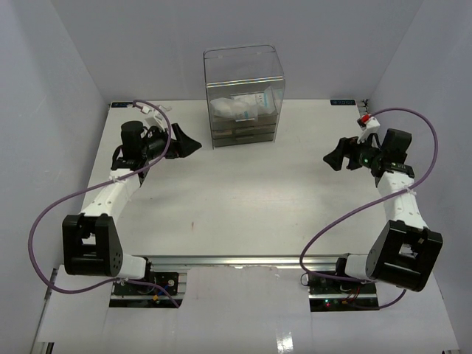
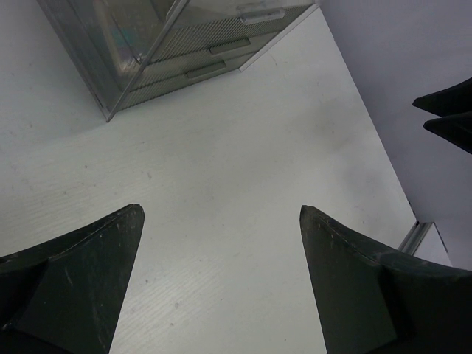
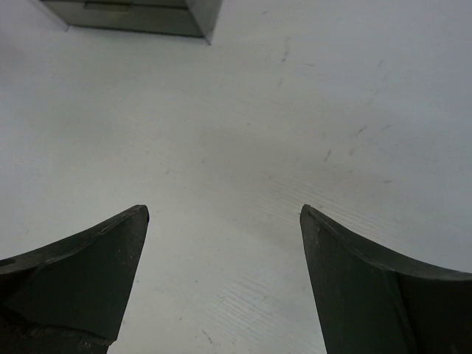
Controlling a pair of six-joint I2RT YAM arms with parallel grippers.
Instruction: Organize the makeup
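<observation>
Top external: white, teal-printed makeup [image 1: 242,108]

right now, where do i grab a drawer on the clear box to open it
By the bar handle on its front, coming in from the near side. The drawers sit stacked low in the clear box with flat fronts, so probably only the handle offers a pinch.

Bright, even light; soft shadows; sharp pictures.

Overhead and wrists sharing drawer box [image 1: 243,96]
</observation>
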